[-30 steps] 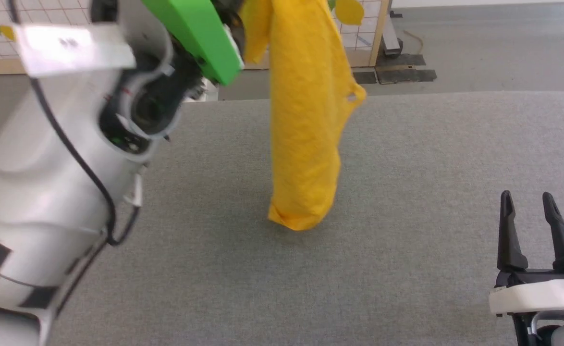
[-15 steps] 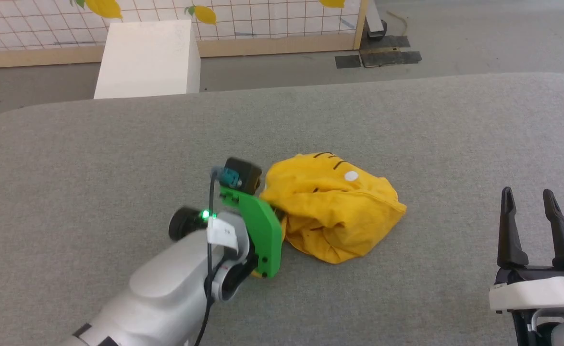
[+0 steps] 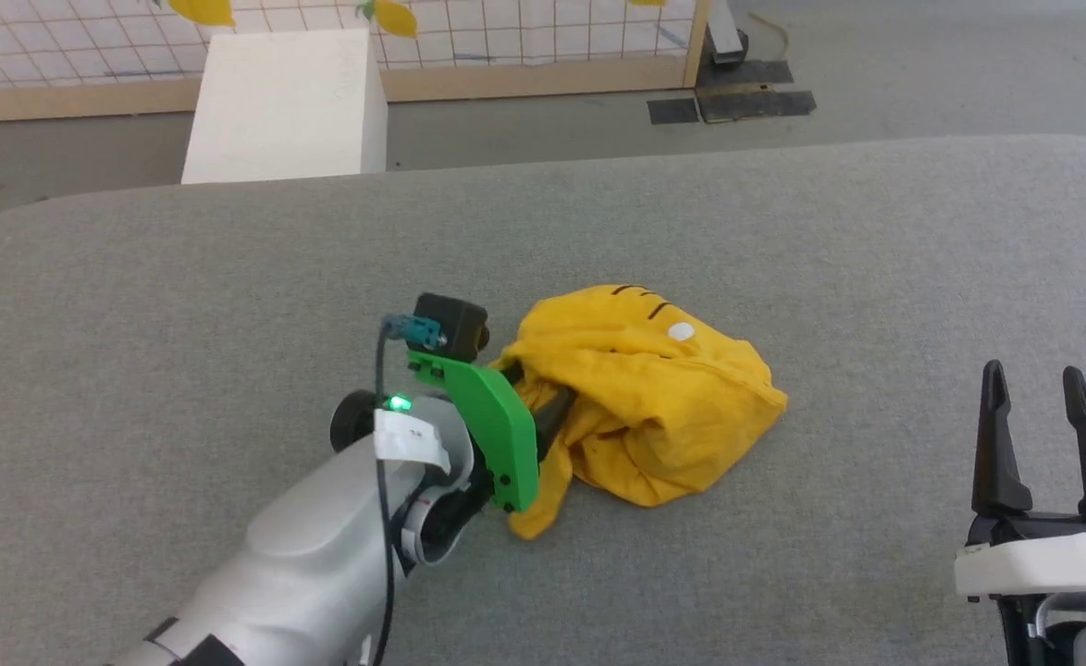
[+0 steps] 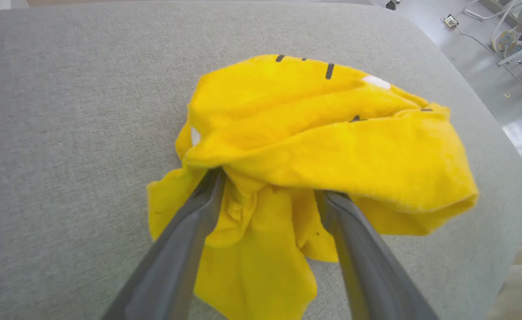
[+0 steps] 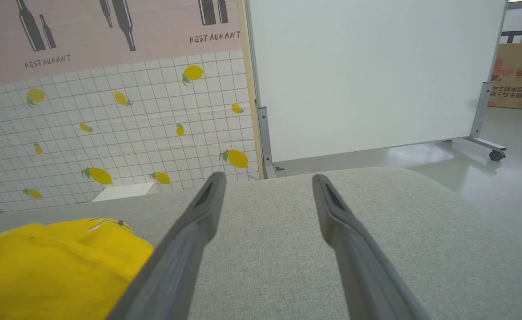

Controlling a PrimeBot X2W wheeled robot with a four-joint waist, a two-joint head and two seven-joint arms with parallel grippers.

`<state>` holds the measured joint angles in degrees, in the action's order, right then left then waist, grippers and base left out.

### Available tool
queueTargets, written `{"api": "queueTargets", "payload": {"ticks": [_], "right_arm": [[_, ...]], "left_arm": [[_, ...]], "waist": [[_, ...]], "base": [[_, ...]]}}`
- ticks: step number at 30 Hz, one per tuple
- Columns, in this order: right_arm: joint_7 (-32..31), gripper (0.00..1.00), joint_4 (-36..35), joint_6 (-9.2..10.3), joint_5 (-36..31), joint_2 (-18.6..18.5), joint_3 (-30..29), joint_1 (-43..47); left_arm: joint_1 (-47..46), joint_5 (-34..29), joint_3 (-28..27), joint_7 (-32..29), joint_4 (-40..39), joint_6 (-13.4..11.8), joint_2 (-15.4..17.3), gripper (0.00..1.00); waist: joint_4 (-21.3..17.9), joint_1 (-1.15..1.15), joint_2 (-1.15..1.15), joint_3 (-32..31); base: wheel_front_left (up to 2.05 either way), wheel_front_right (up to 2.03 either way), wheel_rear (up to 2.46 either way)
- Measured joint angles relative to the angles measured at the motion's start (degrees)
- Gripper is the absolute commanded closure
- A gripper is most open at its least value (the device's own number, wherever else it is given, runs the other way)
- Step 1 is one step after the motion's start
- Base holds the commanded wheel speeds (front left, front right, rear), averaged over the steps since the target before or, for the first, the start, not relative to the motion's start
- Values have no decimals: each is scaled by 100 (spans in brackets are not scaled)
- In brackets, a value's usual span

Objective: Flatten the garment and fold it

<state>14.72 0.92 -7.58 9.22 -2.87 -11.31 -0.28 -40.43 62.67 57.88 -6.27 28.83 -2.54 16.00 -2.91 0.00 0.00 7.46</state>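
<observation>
The garment [image 3: 654, 407] is a yellow T-shirt lying in a crumpled heap at the middle of the grey padded table [image 3: 830, 231]. Black print lines and a white patch show on its top. My left gripper [image 3: 543, 407] sits low at the heap's near-left edge. In the left wrist view its fingers [image 4: 198, 209] stand spread, loose yellow cloth [image 4: 332, 146] lies between them, and a fold covers the tips. My left gripper [image 4: 267, 193] is open. My right gripper [image 3: 1033, 375] stands open over bare table at the lower right, well clear of the shirt [image 5: 43, 262].
A white box [image 3: 284, 102] stands on the floor beyond the table's far edge. Behind it runs a tiled panel with lemon prints [image 3: 506, 37]. A white board on wheels [image 5: 367, 75] stands past the table's far right corner.
A second ago the shirt hung from my raised left gripper. It came down into a heap on the table, and the left jaws have now spread apart. The right arm stayed put.
</observation>
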Motion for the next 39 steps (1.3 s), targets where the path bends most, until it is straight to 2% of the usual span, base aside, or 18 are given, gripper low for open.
{"api": "queueTargets", "payload": {"ticks": [3, 6, 12, 14, 16, 18, 21, 23, 26, 28, 32, 35, 39], "right_arm": [[0, 0, 2, 0, -1, -1, -24, 5], [0, 0, 3, 0, -8, -1, -42, 40], [0, 0, 1, -1, -8, 0, -24, 62], [1, 0, -2, -1, -8, 0, -24, 74], [0, 0, -10, -1, -8, 1, -20, 96], [1, 0, -21, 0, -8, -1, -25, 120], [1, 0, -38, -1, -8, 0, -20, 137], [1, 0, -37, -1, -9, 0, -23, 159], [1, 0, -31, 0, -11, -1, -13, 223], [0, 0, -20, 0, -16, 0, 3, 268], [0, 0, 57, 0, 11, -1, 52, 281], [1, 0, 190, 0, 87, -1, 200, 271], [-129, 0, 426, 0, 44, -1, 598, 136]], "left_arm": [[11, 57, -192, 207, -450, 18, 208, 0], [142, 62, -403, 490, -993, -104, 554, 0], [1025, -52, -964, 1679, -2008, -766, 1347, 0], [1424, -75, -1259, 1978, -2309, -904, 1469, 0], [1947, -89, -1724, 2084, -2711, -850, 1489, 0], [2509, -450, -2529, 2084, -3042, -820, 1329, 0], [3470, -1529, -3825, 2106, -3426, -704, 921, 0], [4148, -2326, -4364, 2106, -3477, -558, 622, 0], [4843, -3015, -4807, 2106, -3345, -243, 121, 0], [5074, -3328, -4931, 2105, -3171, -1, -97, 0], [5141, -3744, -5241, 2105, -2980, 402, -543, 0], [5130, -4031, -5480, 2105, -2976, 610, -838, 0], [5114, -4305, -5711, 2106, -3003, 777, -990, 0]], "waist": [[73, 0, 0, -71], [158, 0, 0, -140], [284, 0, 0, -244], [312, 0, 0, -257], [327, 0, 0, -257], [343, 0, 0, -250], [362, 0, 0, -242], [374, 0, 0, -254], [421, 0, 0, -284], [457, 0, 0, -304], [564, 0, 0, -339], [660, 0, 0, -362], [731, 0, 0, -377]], "base": [[0, 0, 0], [0, 0, 0], [0, 0, 0], [0, 0, 0], [0, 0, 0], [0, 0, 0], [0, 0, 0], [0, 0, 0], [0, 0, 0], [0, 0, 0], [0, 0, 0], [0, 0, 0], [0, 0, 0]]}}
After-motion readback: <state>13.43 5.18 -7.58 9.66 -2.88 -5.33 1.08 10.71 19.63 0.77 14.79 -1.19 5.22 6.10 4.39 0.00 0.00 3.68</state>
